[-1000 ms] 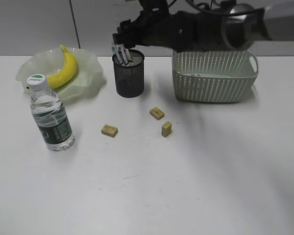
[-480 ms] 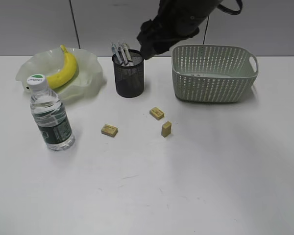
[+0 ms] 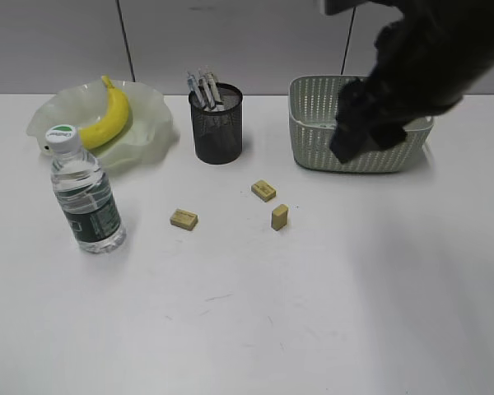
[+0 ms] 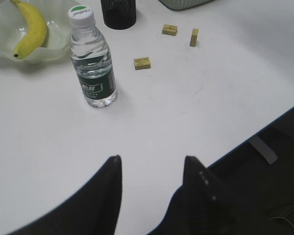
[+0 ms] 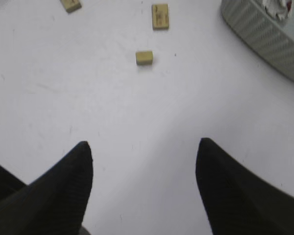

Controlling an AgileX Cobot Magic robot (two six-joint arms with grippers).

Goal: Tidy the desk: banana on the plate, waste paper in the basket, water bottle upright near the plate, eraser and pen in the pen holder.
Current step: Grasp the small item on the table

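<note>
The banana (image 3: 109, 113) lies on the wavy green plate (image 3: 158, 125). The water bottle (image 3: 86, 194) stands upright in front of the plate. Pens (image 3: 204, 85) stick out of the black mesh pen holder (image 3: 218, 130). Three tan erasers (image 3: 184, 219) (image 3: 263, 190) (image 3: 280, 216) lie on the desk (image 3: 313, 313). Waste paper (image 5: 278, 7) shows inside the basket (image 3: 313, 132). My right gripper (image 5: 143, 145) hangs open and empty above bare desk, its arm (image 3: 395, 90) blurred in front of the basket. My left gripper (image 4: 152, 159) is open and empty over the near desk edge, well short of the bottle (image 4: 92, 68).
The desk's front edge (image 4: 264, 125) drops off to a dark floor beside the left gripper. A grey wall runs behind the desk. In the right wrist view the nearest eraser (image 5: 144, 57) lies ahead of the fingers, with the basket wall (image 5: 264, 34) at upper right.
The right arm has left the pen holder, risen and swung right and forward to the basket's front. The pens stay in the holder. The left arm has not moved.
</note>
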